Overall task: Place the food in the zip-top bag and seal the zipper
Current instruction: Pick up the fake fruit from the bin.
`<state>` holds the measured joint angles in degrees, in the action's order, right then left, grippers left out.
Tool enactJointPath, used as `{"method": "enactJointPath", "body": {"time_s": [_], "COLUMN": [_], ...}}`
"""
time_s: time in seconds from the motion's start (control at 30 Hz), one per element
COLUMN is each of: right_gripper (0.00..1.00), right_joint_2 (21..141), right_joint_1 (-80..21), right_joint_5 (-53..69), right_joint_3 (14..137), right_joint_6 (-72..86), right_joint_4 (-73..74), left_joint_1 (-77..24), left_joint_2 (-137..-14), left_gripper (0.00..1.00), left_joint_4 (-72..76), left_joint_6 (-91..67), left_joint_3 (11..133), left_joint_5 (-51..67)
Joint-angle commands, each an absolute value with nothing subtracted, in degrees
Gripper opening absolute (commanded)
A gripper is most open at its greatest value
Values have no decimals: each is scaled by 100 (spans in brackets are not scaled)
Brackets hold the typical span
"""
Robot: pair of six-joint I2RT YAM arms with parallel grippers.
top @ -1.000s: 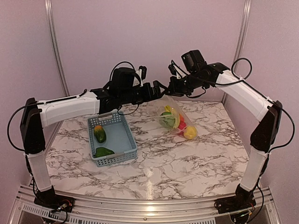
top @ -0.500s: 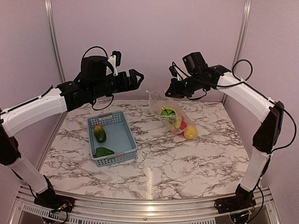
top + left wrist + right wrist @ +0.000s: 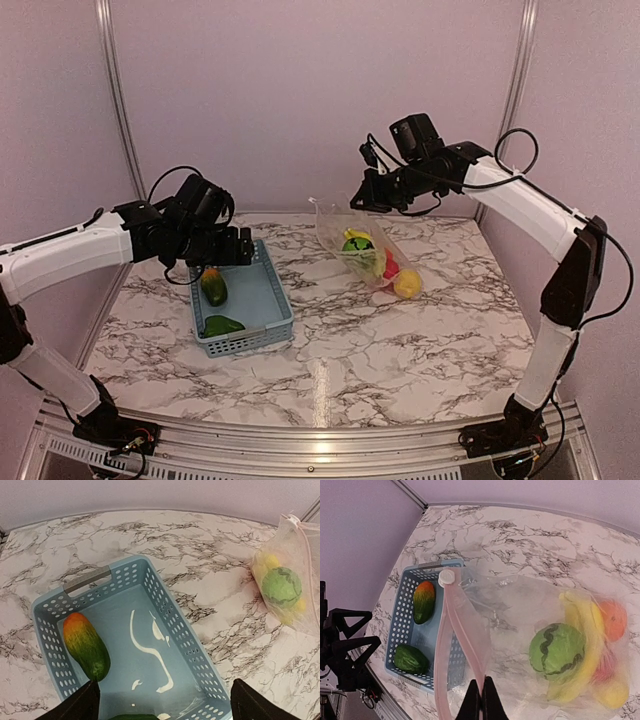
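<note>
Zip-top bag (image 3: pixel 515 605): clear, crinkly film, hung by its mouth edge, the lower end slumped on the marbled counter (image 3: pixel 400 340). Zipper (image 3: pixel 451 635): stiff pinkish-white strip, with a round whitish slider (image 3: pixel 446 576) at its far end. Your right pincer (image 3: pixel 481 700) is clamped on this strip, fingers pressed together. Food, bagged: striped green ball (image 3: pixel 557 647), yellow bananas (image 3: pixel 582 630), orange round (image 3: pixel 614 619) and yellow round (image 3: pixel 407 285), smooth plastic, heaped at the bag's bottom below that pincer. Food, unbagged: oblong orange-to-green piece (image 3: pixel 86 645) and dark green piece (image 3: pixel 410 658), lying apart in the perforated grey-blue basket (image 3: pixel 165 605). Your left pincer (image 3: pixel 162 702) hangs spread wide above that basket, touching nothing, well apart from the bag.
</note>
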<state>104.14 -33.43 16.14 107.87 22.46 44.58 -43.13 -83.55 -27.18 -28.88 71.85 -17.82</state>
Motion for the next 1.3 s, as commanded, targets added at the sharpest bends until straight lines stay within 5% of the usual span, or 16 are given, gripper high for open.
{"method": "enactJointPath", "body": {"time_s": [0.0,0.53,1.27], "right_gripper": [0,0,0], "right_joint_2": [10528,10115,9985], "right_joint_1": [-3305,-3305,-3300], "right_joint_5": [1763,1710,1753], "right_joint_3": [11058,10643,10368], "right_joint_6": [2281,2268,2281], "right_joint_4": [4309,4288,4217], "left_joint_1": [-4204,-3749,-2971], "left_joint_2": [-8467,-10234,-11577], "left_gripper": [92,80,80], "left_joint_4": [-3715,-4406,-4544], "left_joint_6": [-3953,-5493,-5332], "left_joint_3": [7109,8201,8703], "left_joint_5": [-2145,-2382,-2490]}}
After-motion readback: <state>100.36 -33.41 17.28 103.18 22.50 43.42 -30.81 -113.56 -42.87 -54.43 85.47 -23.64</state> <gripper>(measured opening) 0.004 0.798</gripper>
